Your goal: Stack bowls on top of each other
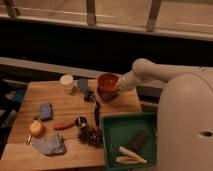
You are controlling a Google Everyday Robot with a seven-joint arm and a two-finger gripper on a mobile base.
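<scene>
From the robot's white body at the right, the arm reaches left across the table's [60,102] back edge, and the gripper [118,86] is opening at the right rim of the red-orange bowl [107,81]. That bowl tilts directly over the dark purple bowl [107,94], near the far edge. The white cup [66,82] stands to the left; the green tray [114,136] lies in front.
</scene>
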